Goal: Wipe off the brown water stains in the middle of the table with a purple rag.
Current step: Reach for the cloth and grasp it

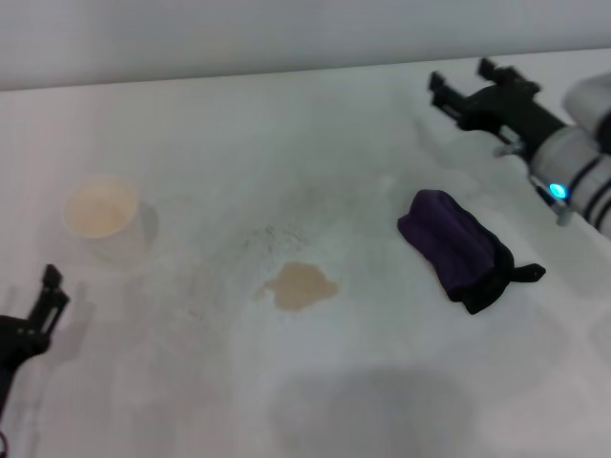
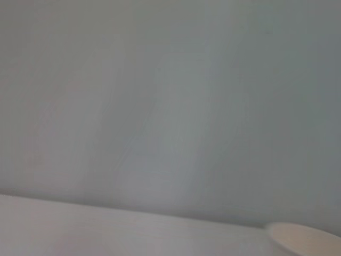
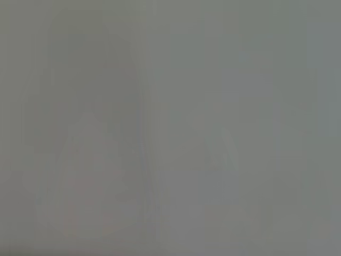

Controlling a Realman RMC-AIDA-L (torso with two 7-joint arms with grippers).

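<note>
Head view: white table (image 1: 286, 143) is carrying everything.
Stain: one brown water stain is sitting mid-table, uncovered.
Rag: purple rag (image 1: 455, 246) is lying bunched to the stain's right, well apart from it, nothing touching it.
Right gripper (image 1: 463, 79): hovering beyond the rag, fingers spread wide, holding nothing.
Left gripper (image 1: 52, 291): idling at near left edge; finger gap wide.
Cup (image 1: 101, 212): white, standing far left.

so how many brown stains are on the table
1. The only brown water stain lies mid-table, between the white cup on the robot's left and the purple rag on its right. Only faint grey smudges lie around it.
</note>
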